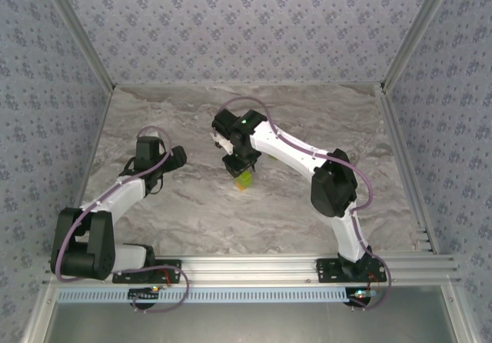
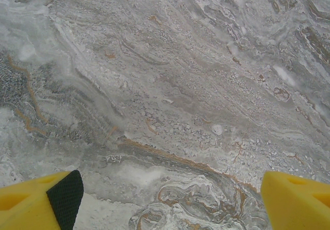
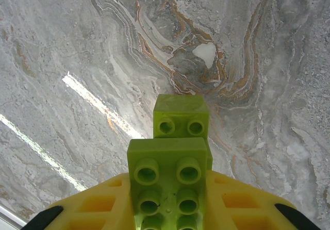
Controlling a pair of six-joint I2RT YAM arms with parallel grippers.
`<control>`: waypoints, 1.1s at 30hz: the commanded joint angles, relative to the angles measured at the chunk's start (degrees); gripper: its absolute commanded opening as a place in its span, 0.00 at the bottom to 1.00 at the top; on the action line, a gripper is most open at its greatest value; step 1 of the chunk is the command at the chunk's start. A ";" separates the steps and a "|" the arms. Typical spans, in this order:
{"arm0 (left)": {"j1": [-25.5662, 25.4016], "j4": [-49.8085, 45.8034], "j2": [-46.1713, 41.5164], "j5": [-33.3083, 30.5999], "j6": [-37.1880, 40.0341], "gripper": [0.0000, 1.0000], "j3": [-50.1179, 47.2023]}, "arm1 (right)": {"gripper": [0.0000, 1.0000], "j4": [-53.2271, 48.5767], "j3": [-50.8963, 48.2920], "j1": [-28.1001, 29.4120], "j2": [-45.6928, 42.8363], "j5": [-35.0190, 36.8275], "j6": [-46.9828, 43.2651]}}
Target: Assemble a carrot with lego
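My right gripper hangs over the middle of the table, shut on a stack of lime-green lego bricks. In the right wrist view a wide studded green brick sits between the yellow fingers, and a smaller green brick sticks out beyond it, above the marble. In the top view the stack's low end looks orange, so this may be the carrot; I cannot tell for sure. My left gripper rests to the left, open. Its yellow fingertips stand wide apart over bare marble.
The marble tabletop is walled by patterned panels at the back and both sides. An aluminium rail runs along the near edge, where both arm bases are bolted.
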 commanded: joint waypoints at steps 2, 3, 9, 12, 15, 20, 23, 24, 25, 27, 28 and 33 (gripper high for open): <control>0.19 1.34 -0.34 0.48 0.84 0.91 0.26 | 0.32 -1.76 0.47 -0.12 -1.73 0.96 0.58; 0.18 1.38 -0.36 0.56 0.80 0.91 0.26 | 0.32 -1.85 0.55 -0.15 -1.84 1.12 0.67; 0.19 1.38 -0.57 0.57 0.74 0.91 0.18 | 0.32 -1.95 0.29 0.01 -2.43 1.28 0.85; 0.19 1.37 -0.58 0.57 0.76 0.91 0.18 | 0.32 -2.02 0.25 0.08 -2.56 1.23 0.93; 0.14 1.38 -0.69 0.56 0.76 0.91 0.06 | 0.32 -2.12 0.03 0.12 -2.31 1.31 0.93; 0.19 1.38 -0.76 0.57 0.76 0.91 0.07 | 0.32 -1.69 -1.09 0.01 -1.81 1.21 1.02; 0.14 1.38 -0.66 0.57 0.73 0.91 0.09 | 0.32 -1.36 -1.78 0.08 -1.60 1.12 1.02; 0.15 1.38 -0.68 0.57 0.75 0.91 0.09 | 0.32 -1.26 -2.02 0.01 -1.51 1.24 1.07; 0.18 1.38 -0.70 0.57 0.76 0.91 0.13 | 0.32 -1.32 -2.09 0.05 -1.46 1.19 1.02; 0.18 1.39 -0.60 0.57 0.76 0.91 0.13 | 0.32 -1.17 -2.47 0.02 -1.42 1.25 0.93; 0.19 1.38 -0.55 0.55 0.77 0.91 0.17 | 0.32 -1.05 -2.62 0.08 -1.42 1.09 0.98; 0.19 1.38 -0.55 0.57 0.80 0.91 0.17 | 0.32 -0.22 -3.08 0.02 -1.27 0.38 1.28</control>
